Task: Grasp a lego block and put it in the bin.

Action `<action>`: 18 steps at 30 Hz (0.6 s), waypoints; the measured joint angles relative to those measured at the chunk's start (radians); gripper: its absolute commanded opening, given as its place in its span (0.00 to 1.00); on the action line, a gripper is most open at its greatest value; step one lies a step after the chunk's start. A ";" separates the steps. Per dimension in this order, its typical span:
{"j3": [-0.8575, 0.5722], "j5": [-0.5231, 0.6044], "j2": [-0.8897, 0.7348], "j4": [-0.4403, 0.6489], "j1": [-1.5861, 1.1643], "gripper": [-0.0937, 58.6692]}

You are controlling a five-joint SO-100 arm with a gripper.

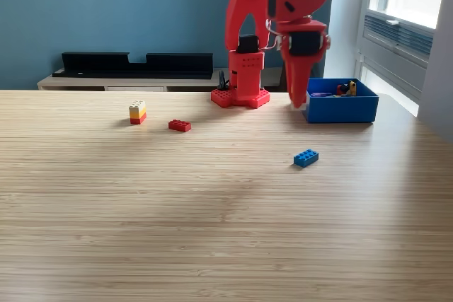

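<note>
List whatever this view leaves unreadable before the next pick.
- Pincer, exterior view: seen edge-on beside the bin; open or shut, and whether it holds anything, cannot be told.
- Bin contents: near wall hides most; only small coloured bits show above it.
- Arm: its top is cut off by the upper edge.
- Stacked block: too small to count studs.

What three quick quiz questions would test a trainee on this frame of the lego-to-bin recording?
1. True or false: the blue lego block already lies inside the bin.
2. How many loose lego pieces sit on the table outside the bin?
3. Which is nearest the pincer: (a) red block, (b) stacked block, (c) the bin?

Key: 1. False, it lies on the table in front of the bin. 2. Three. 3. (c); the pincer hangs just at the bin's left side in the exterior view.
</note>
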 measured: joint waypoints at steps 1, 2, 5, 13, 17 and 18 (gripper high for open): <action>0.023 0.009 0.029 0.005 -0.046 0.00; 0.044 0.020 0.055 0.008 -0.091 0.00; 0.098 0.051 0.118 0.023 -0.229 0.00; 0.204 0.095 0.179 0.034 -0.552 0.00; 0.230 0.095 0.179 0.034 -0.669 0.00; 0.233 0.095 0.179 0.034 -0.687 0.00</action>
